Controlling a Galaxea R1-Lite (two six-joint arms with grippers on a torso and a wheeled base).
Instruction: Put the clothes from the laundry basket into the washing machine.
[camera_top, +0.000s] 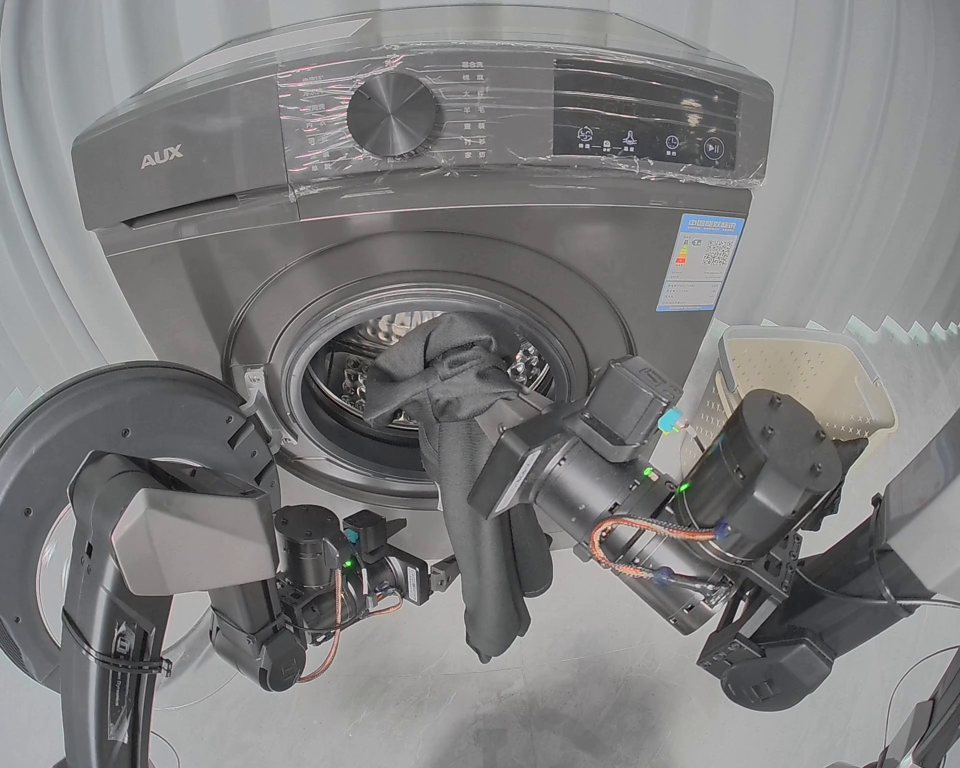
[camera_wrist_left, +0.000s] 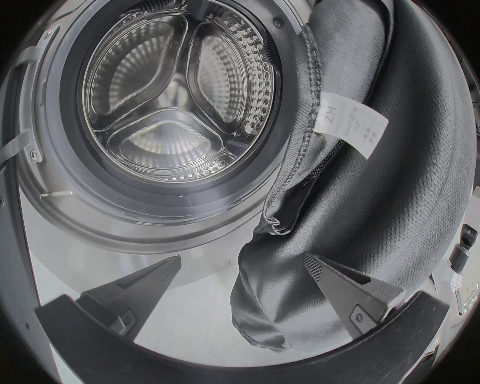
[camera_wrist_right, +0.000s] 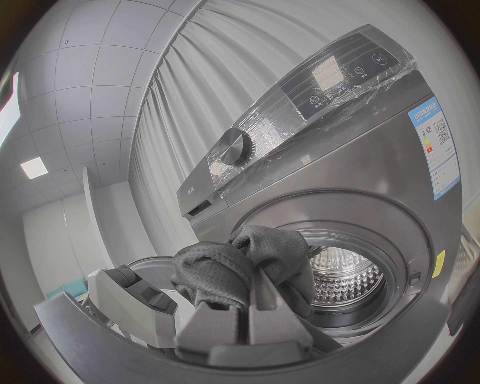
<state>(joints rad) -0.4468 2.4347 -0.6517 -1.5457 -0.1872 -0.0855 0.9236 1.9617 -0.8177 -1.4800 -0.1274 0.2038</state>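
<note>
A dark grey garment (camera_top: 470, 450) hangs in front of the washing machine's round opening (camera_top: 345, 385), its top bunched at the drum mouth and its lower part trailing toward the floor. My right gripper (camera_top: 490, 415) is shut on the garment's upper bunch (camera_wrist_right: 240, 270), just outside the opening. My left gripper (camera_top: 440, 575) sits low beside the hanging cloth, open, with the garment's lower fold (camera_wrist_left: 350, 215) and white label (camera_wrist_left: 352, 125) close to one fingertip (camera_wrist_left: 320, 267). The steel drum (camera_wrist_left: 170, 95) holds no clothes that I can see.
The machine's door (camera_top: 110, 430) is swung open at the left, beside my left arm. A cream laundry basket (camera_top: 810, 375) stands to the right of the machine, behind my right arm. Bare grey floor lies below the opening.
</note>
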